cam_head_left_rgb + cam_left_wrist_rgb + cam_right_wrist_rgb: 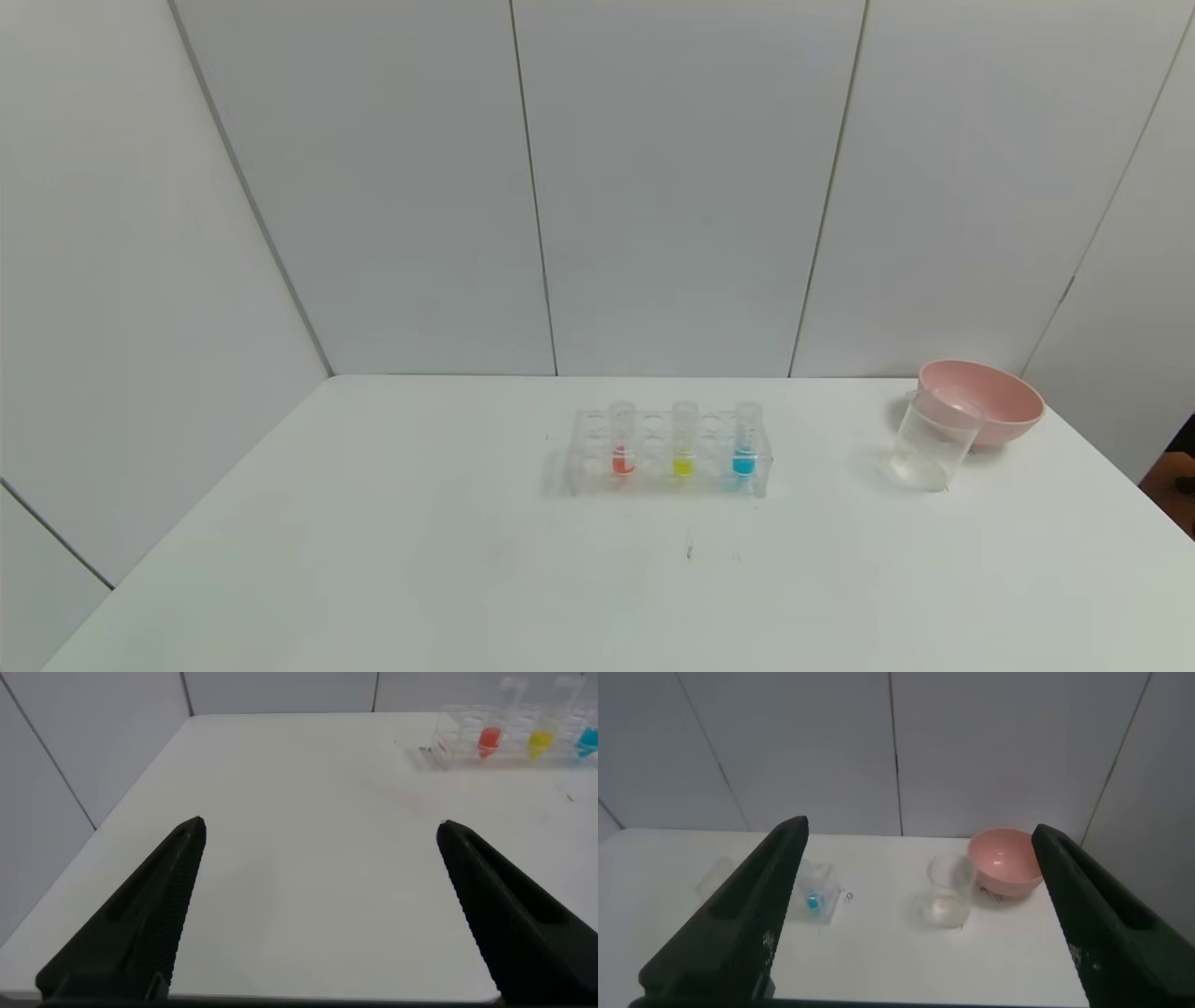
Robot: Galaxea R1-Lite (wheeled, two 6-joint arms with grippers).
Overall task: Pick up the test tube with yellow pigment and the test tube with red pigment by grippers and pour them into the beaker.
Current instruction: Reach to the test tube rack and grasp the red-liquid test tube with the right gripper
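In the head view a clear tube rack (668,455) stands mid-table. It holds the red-pigment tube (622,441) on the left, the yellow-pigment tube (684,441) in the middle and a blue tube (746,441) on the right. The empty clear beaker (934,439) stands to the right. Neither arm shows in the head view. My left gripper (320,833) is open and empty over bare table, far from the rack (509,739). My right gripper (920,833) is open and empty, back from the beaker (949,892).
A pink bowl (982,401) sits just behind the beaker at the table's right back corner; it also shows in the right wrist view (1005,861). White wall panels close the back and left. The table's right edge runs near the bowl.
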